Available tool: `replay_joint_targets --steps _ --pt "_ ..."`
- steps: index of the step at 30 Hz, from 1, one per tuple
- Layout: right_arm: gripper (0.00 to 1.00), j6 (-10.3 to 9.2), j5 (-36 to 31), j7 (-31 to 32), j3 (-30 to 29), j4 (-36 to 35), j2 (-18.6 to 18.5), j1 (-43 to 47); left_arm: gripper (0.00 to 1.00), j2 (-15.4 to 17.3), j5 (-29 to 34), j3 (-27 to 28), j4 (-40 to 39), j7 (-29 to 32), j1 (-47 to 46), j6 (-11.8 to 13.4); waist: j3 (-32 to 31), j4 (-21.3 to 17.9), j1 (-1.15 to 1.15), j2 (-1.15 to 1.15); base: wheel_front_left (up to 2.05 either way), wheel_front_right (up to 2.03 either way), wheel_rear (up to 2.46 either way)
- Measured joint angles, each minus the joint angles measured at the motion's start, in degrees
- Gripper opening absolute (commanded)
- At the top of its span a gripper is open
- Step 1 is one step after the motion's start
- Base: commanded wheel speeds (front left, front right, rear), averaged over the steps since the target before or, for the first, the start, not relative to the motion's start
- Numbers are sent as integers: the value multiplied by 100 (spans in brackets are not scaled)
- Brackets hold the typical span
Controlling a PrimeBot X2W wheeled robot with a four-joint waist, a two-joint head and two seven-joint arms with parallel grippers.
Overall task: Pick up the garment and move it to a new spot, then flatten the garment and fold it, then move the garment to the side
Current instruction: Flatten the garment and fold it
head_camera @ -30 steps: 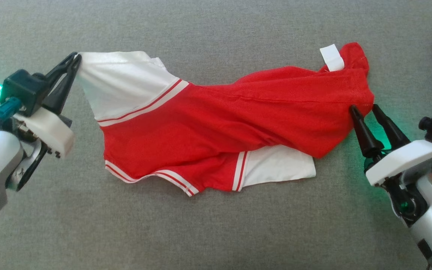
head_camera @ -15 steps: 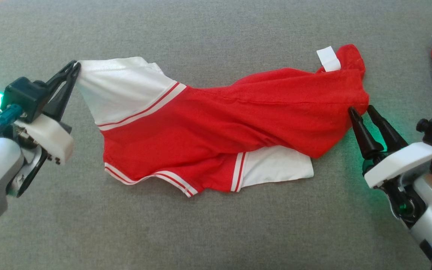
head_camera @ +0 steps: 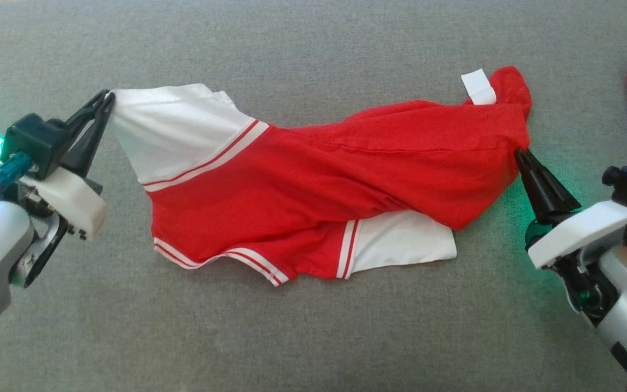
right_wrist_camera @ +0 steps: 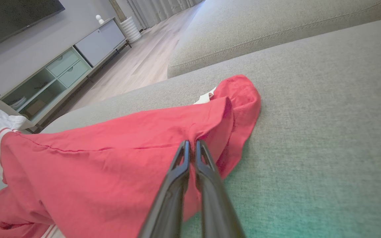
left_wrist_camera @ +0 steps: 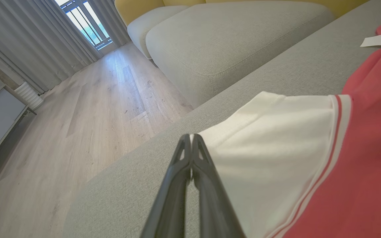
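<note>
We recorded the garment [head_camera: 313, 185] lying stretched across the grey cushion [head_camera: 313, 337], our left gripper [head_camera: 108, 99] clamped tight on its white sleeve [head_camera: 177, 130] and our right gripper [head_camera: 519, 154] closed narrow, pinching its red edge [head_camera: 512, 130] at the other end.

There's the garment [head_camera: 313, 185], red with white sleeves and red-and-white striped trim, stretched long from left to right across the grey cushion [head_camera: 313, 337]. One white sleeve [head_camera: 177, 130] is drawn out taut at the left end, the red body twists through the middle, and the other white sleeve [head_camera: 400, 242] lies flat under its lower edge, with a white tag [head_camera: 478, 87] by the bunched right end
</note>
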Motion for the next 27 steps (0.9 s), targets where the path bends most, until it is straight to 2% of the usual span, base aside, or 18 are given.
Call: replay_joint_targets --steps 4,11,16,21,27 --pt "0 0 -40 0 -53 -13 -32 -32 0 -5 0 -10 10 -79 2 0 -26 -2 0 0 0 0 0" --pt "0 0 -346 -7 -631 -520 -221 -89 0 35 149 21 -82 -449 2 13 -252 -91 0 0 0 0 0" --pt "0 0 -547 -11 -984 -1039 -634 -90 0 112 276 142 -436 -666 -114 113 -552 -189 0 0 0 0 0" --pt "0 0 -715 -14 -1269 -1550 -1199 -94 0 303 525 542 -926 -828 -489 214 -998 -310 0 0 0 0 0" --pt "0 0 -816 235 -1794 -2109 -1545 -243 0 565 829 1010 -1408 -890 -870 261 -1446 -458 -1 0 0 0 0"
